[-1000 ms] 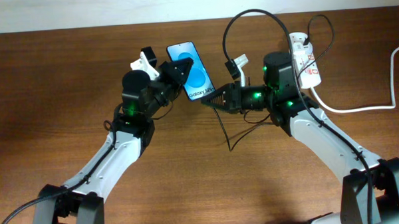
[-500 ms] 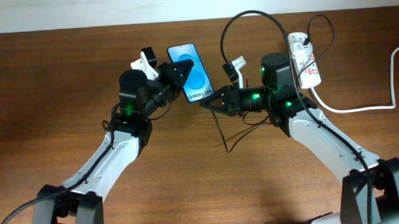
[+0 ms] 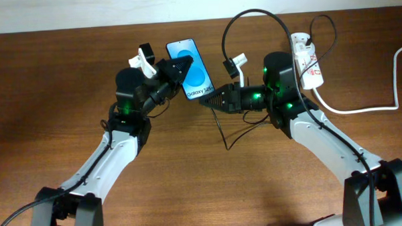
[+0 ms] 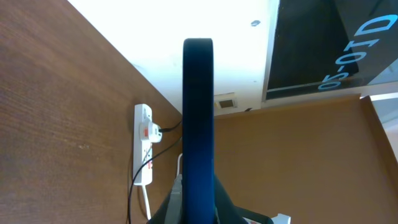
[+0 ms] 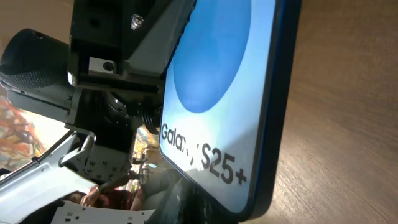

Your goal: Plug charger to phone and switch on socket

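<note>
Phone point(image 3: 194, 76), tilted up off the wooden table point(image 3: 53, 98) with its blue screen lit, sits clamped edge-on between the clenched jaws of the left gripper point(image 3: 176, 70). Just right of it, the right gripper point(image 3: 206, 101) points at its lower edge, jaws closed on the charger point(image 3: 222, 130), whose thin black cable droops below; the plug tip is hidden. Far right lies the socket point(image 3: 308, 63), its white lead point(image 3: 362, 109) running off toward the table's edge.

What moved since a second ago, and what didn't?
The left arm carried the phone, clamped in its jaws, slightly upward. The right arm kept the charger at the phone's lower end. The socket did not move.
</note>
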